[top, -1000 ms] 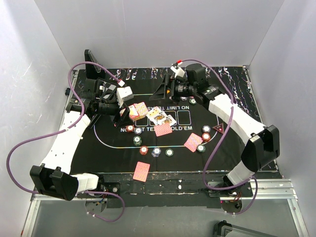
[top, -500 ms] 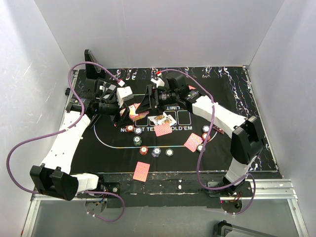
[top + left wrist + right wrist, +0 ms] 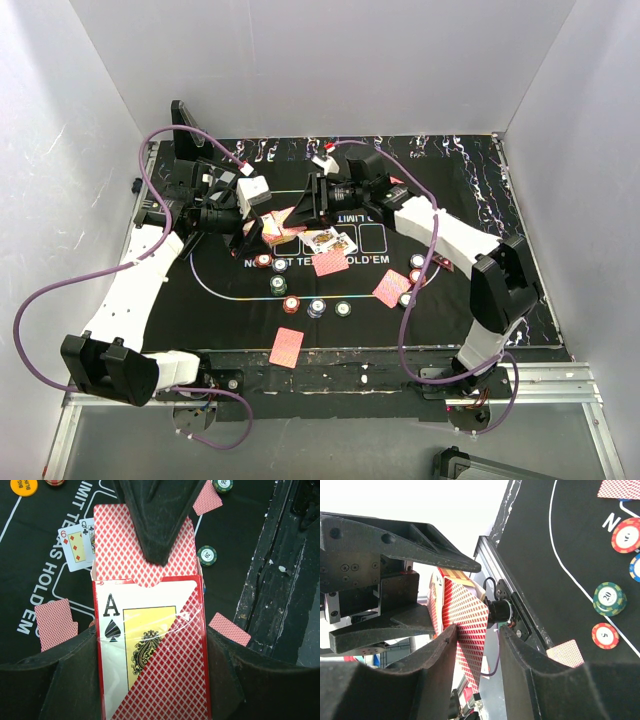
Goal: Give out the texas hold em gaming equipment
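Right arm (image 3: 440, 225) has reached leftward, right pincer (image 3: 477, 630) open astride a card (image 3: 107, 550) jutting from the box (image 3: 150, 675) clamped in left pincer (image 3: 150, 647).

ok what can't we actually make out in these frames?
- Card box: lower end cut off by the left wrist view's bottom edge.
- Protruding card: face hidden, only its back shows; the right wrist view leaves unclear whether the right jaws touch it.
- Poker chips: values too small in the top view.
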